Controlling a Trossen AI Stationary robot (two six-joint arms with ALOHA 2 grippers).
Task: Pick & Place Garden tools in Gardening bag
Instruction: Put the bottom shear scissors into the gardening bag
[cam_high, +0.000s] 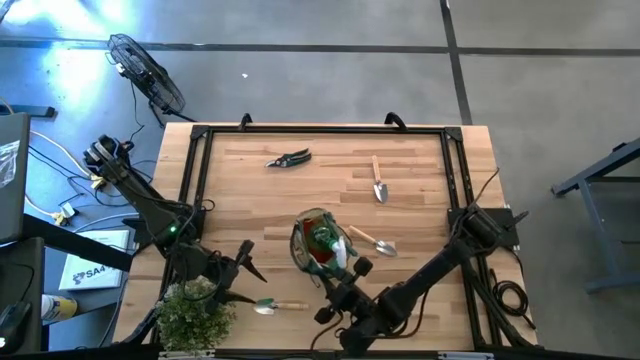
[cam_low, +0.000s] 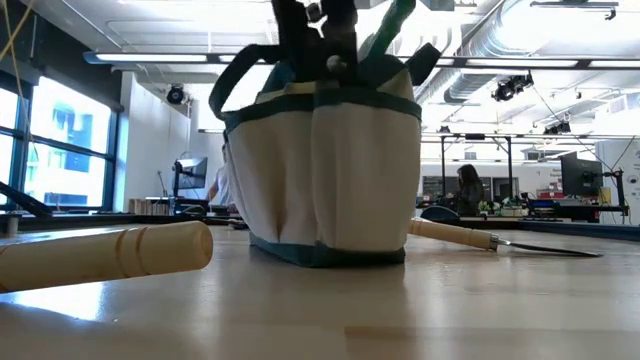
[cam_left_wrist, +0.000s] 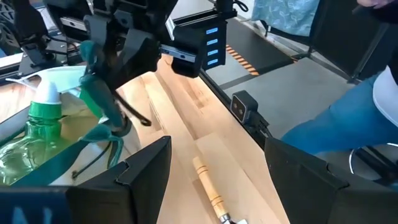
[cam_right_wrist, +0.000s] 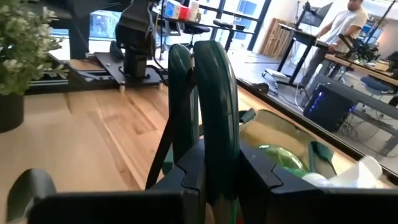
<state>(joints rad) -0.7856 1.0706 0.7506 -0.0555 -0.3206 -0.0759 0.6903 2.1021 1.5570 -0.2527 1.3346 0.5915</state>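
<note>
Plant (cam_high: 195, 315) sits at the near left corner, with the left gripper (cam_high: 243, 262) spread wide and empty beside it, just above a trowel (cam_high: 278, 306). Centre table holds the gardening bag (cam_high: 318, 243); the right gripper (cam_high: 340, 290) pinches its dark loop handles (cam_right_wrist: 205, 93) together. Pruning shears (cam_high: 289, 158) lie far left of centre, a second trowel (cam_high: 379, 180) far right, a third (cam_high: 373, 241) just right of the bag.

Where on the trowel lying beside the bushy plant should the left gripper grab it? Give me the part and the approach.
Grip the trowel at the middle of its wooden handle, coming straight down with the open left gripper, fingers across the handle. The trowel lies flat with its metal blade toward the plant, whose leaves crowd that end.
</note>
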